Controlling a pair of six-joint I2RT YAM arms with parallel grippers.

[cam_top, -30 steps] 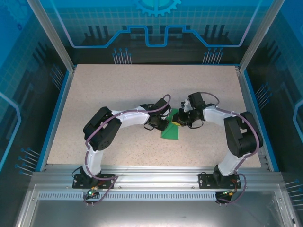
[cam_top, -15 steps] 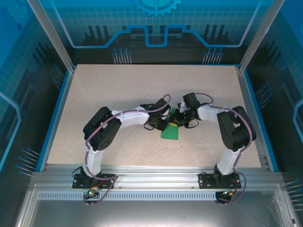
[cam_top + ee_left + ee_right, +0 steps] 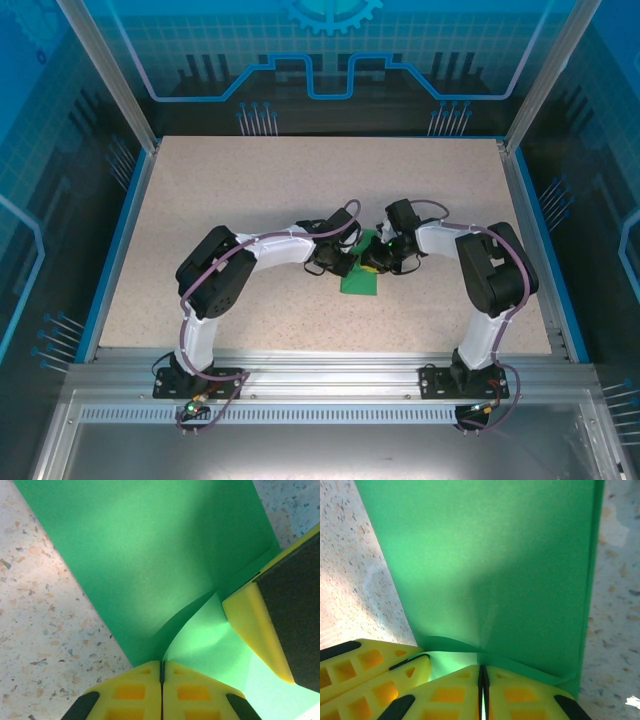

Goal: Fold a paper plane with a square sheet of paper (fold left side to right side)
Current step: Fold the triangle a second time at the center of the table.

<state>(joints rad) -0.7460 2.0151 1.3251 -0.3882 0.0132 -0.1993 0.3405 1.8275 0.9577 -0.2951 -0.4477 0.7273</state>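
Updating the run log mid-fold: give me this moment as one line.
left hand: shut on green paper flap | right hand: nearly shut, pressing down on paper | paper: partly lifted, rest flat on table

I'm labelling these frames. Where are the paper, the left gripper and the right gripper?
paper (image 3: 360, 284): top view, its flat near part.
left gripper (image 3: 161, 667): left wrist view, seam between its closed fingertips.
right gripper (image 3: 481, 672): right wrist view, seam between its nearly closed fingertips.
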